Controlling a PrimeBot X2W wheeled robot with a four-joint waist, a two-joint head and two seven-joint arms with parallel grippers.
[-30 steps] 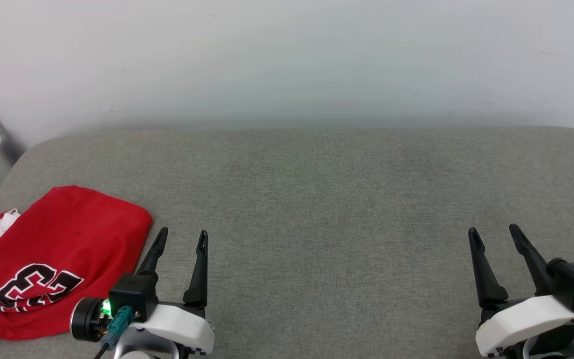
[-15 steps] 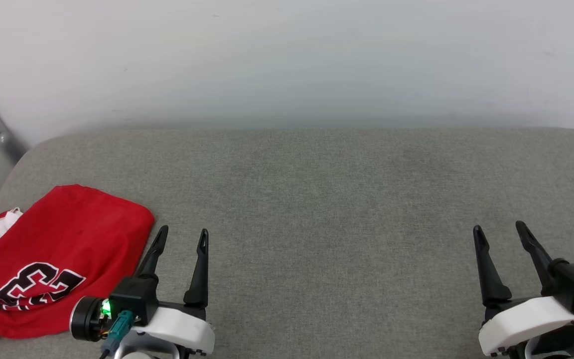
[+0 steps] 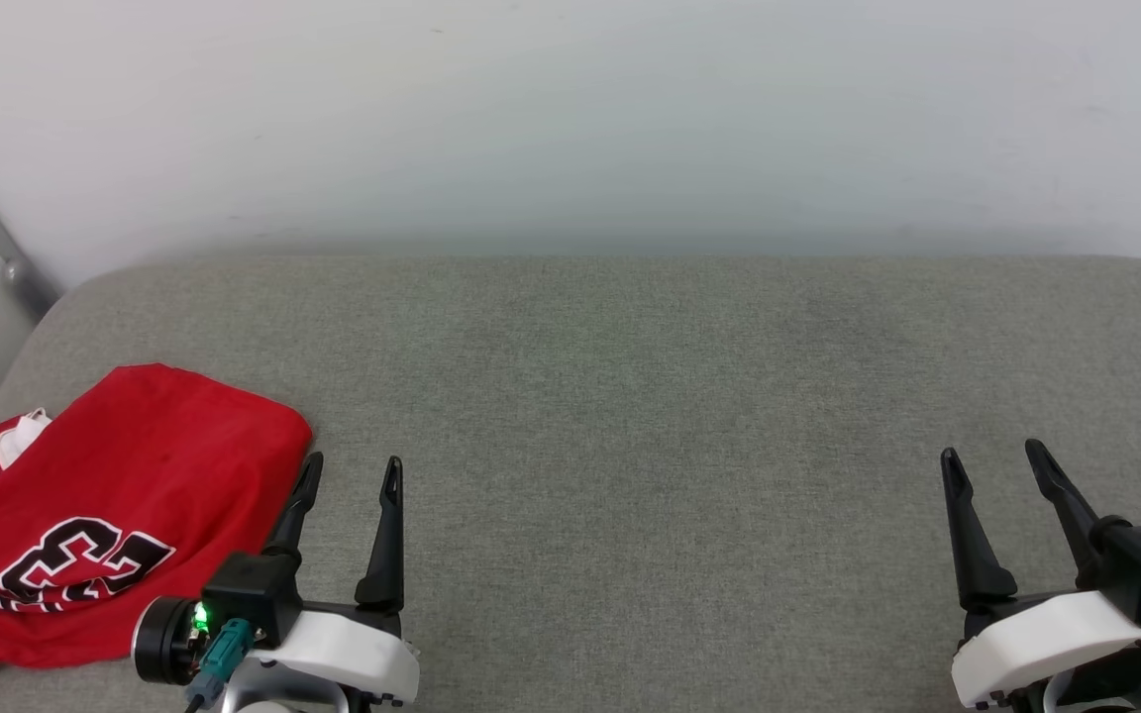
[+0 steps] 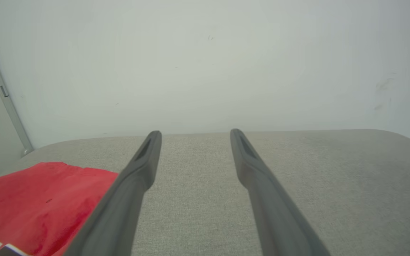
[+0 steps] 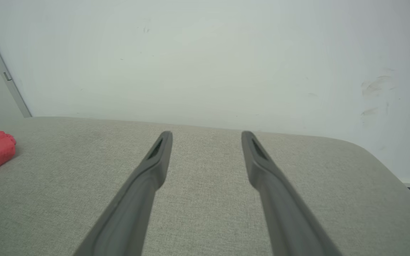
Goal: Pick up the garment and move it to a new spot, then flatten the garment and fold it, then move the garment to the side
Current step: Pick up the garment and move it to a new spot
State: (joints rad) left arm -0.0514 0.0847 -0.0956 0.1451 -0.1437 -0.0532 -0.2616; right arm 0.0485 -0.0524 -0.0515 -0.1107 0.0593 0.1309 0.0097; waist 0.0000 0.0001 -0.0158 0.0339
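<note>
While the garment (image 3: 115,505) lay bunched at the left end of the grey cushion (image 3: 630,396), print showing, I had both hands empty. The left gripper (image 3: 353,462) was spread wide just beside its right edge, and the right gripper (image 3: 991,453) was equally wide, well apart from it. My read was pickup pending. Best move was to bring the left over the thick fold, pinch several layers, lift slowly and keep the right clear.
</note>
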